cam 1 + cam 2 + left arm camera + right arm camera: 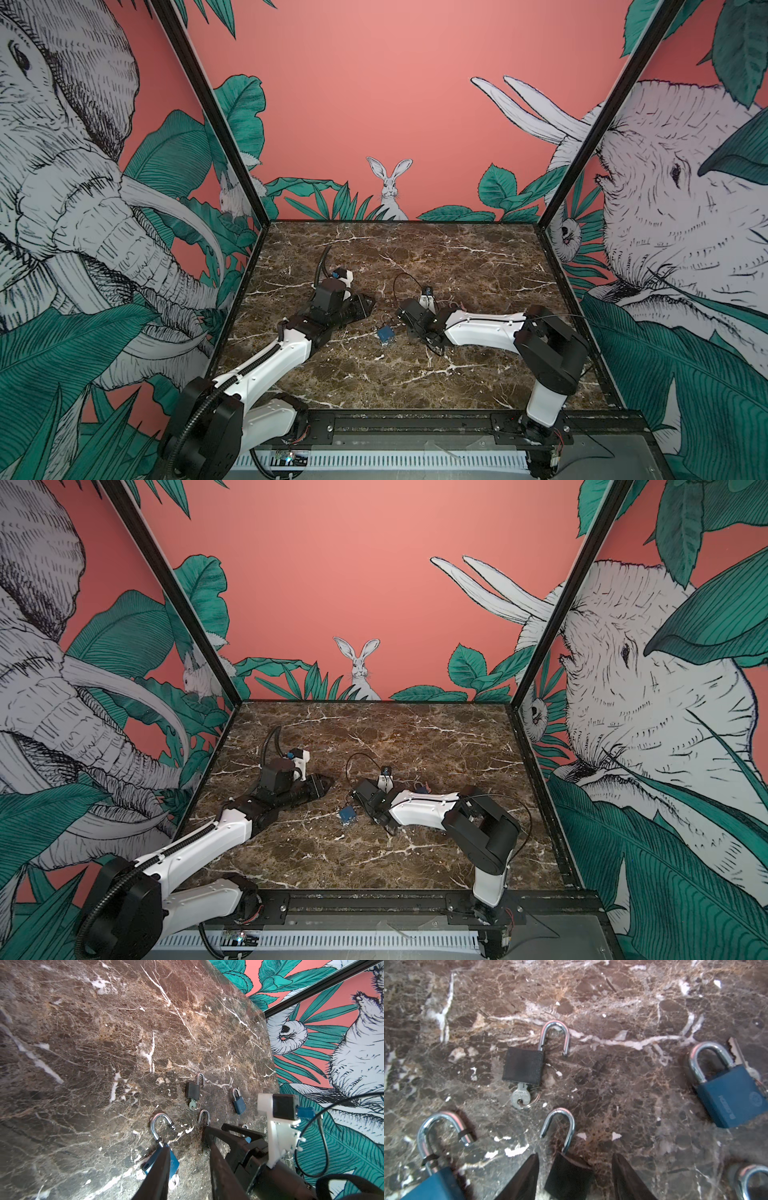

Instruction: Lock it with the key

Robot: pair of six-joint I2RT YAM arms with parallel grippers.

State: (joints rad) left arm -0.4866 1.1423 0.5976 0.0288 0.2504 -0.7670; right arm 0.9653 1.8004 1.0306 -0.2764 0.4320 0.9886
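Observation:
In the right wrist view my right gripper [575, 1155] is open, its fingers on either side of a black padlock [569, 1178] lying on the marble, with a gap on both sides. That padlock's shackle [560, 1126] is swung open. My left gripper [188, 1146] is open, with nothing held between its fingers. A blue padlock [174, 1159] with an open shackle [160, 1124] and a silver key [173, 1183] in its base lies partly under one left finger [160, 1169]. Both top views show this blue padlock [385, 333] [347, 814] between the two grippers.
A second black padlock [523, 1066] lies further out, shackle open, with a key [521, 1098] in its base. A shut blue padlock [733, 1095] lies to one side with a loose key [737, 1051] beside it. Another shackle [749, 1180] shows at the frame corner. The table's wall edge [270, 1047] is well away.

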